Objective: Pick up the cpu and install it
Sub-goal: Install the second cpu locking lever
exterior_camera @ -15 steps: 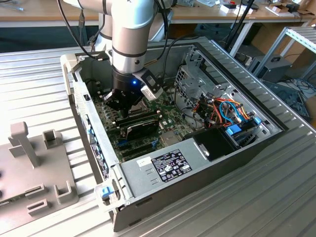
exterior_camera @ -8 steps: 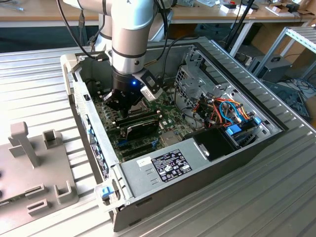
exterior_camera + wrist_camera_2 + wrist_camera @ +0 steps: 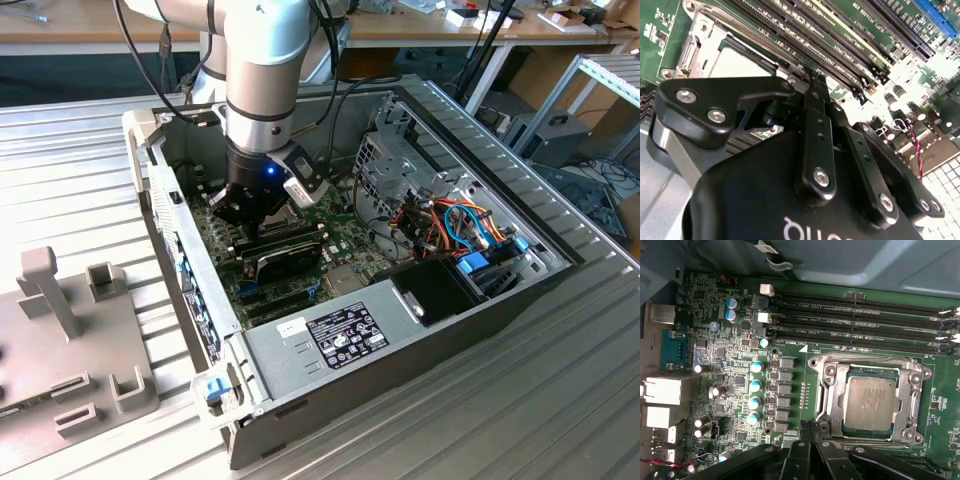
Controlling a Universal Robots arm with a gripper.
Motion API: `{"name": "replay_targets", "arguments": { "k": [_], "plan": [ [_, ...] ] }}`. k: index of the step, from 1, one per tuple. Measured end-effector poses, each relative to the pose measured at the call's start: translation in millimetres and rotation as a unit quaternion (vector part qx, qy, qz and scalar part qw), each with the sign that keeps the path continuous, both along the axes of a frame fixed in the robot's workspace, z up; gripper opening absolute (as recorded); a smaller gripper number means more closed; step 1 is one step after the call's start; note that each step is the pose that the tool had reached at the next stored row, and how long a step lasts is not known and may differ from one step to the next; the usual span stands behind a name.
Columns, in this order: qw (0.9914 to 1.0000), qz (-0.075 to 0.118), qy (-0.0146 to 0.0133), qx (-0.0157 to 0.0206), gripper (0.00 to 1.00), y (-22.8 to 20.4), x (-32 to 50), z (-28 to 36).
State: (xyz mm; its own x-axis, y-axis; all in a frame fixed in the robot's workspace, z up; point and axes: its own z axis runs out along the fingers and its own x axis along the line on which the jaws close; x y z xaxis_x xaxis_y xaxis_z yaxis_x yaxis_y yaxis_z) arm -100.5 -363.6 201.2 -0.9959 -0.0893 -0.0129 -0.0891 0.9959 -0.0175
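The cpu (image 3: 870,402), a small square chip with a silvery-grey top, lies flat inside the dark socket with its metal frame (image 3: 827,390) on the green motherboard (image 3: 735,360). In the second wrist view the cpu (image 3: 737,65) shows as a pale patch, partly hidden behind the black gripper body. My gripper (image 3: 810,426) is shut with nothing in it, its tips just beside the socket's corner and apart from the chip. In the exterior view the gripper (image 3: 255,215) hangs low inside the open computer case (image 3: 420,300), over the motherboard (image 3: 300,275).
Long memory slots (image 3: 865,320) run beside the socket. Capacitors (image 3: 755,385) and rear port blocks (image 3: 665,390) stand on the other side. In the case sit a drive cage (image 3: 400,150), coloured cables (image 3: 465,225) and a power supply (image 3: 340,335). A grey fixture (image 3: 70,340) lies outside.
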Motion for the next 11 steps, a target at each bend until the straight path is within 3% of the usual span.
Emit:
{"name": "replay_targets", "arguments": {
  "k": [11],
  "plan": [
    [1.00000,0.000,-0.0002,-0.0003,0.11,-1.1,0.1,-0.1]
  ]
}}
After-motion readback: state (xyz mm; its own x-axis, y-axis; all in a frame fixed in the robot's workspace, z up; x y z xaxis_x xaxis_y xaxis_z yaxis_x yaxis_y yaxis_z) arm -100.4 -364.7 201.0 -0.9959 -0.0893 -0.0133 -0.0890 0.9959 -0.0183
